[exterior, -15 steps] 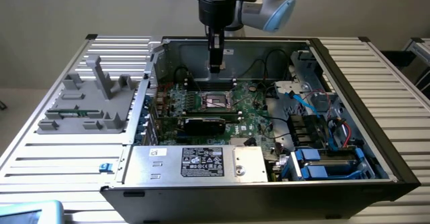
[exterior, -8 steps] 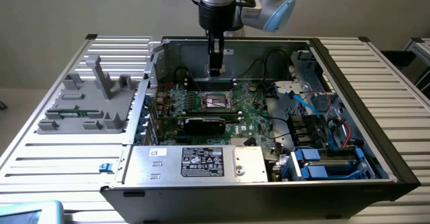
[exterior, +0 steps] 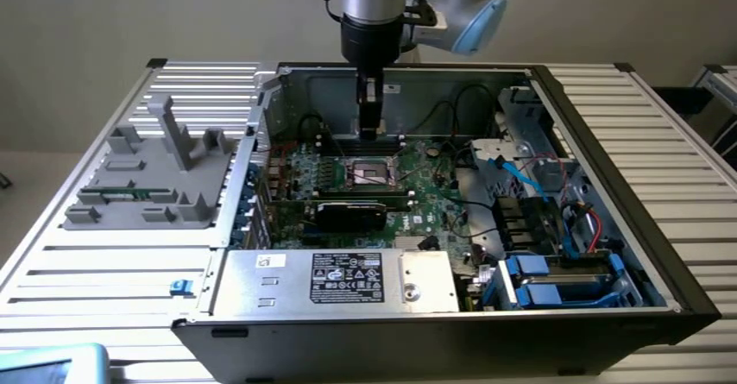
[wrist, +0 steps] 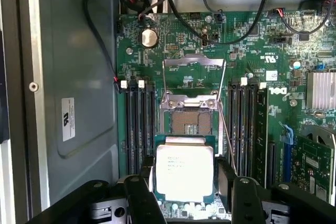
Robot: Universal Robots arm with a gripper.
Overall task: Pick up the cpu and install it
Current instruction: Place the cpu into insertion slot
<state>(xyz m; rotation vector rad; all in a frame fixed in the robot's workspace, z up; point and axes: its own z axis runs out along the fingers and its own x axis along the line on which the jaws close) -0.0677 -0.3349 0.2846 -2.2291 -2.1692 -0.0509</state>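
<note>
The cpu (wrist: 185, 171), a square chip with a silver-grey metal top and a thin green edge, sits level between my two dark fingers (wrist: 143, 198), which press on its two opposite sides. My gripper (wrist: 185, 195) is shut on it. It hangs a little above the motherboard (wrist: 252, 40), just short of the open socket (wrist: 191, 121). The socket's metal frame (wrist: 193, 62) is swung back and its contact field is bare. In the exterior view my gripper (exterior: 370, 134) points straight down inside the computer case, above the socket (exterior: 371, 173).
Black memory slots (wrist: 137, 124) flank the socket on both sides. Black cables (wrist: 100, 30) run along the case wall near the board's edge. The power supply box (exterior: 345, 278) fills the case front, blue drive brackets (exterior: 541, 280) lie at the exterior view's right, and a grey fixture (exterior: 150, 177) stands outside at its left.
</note>
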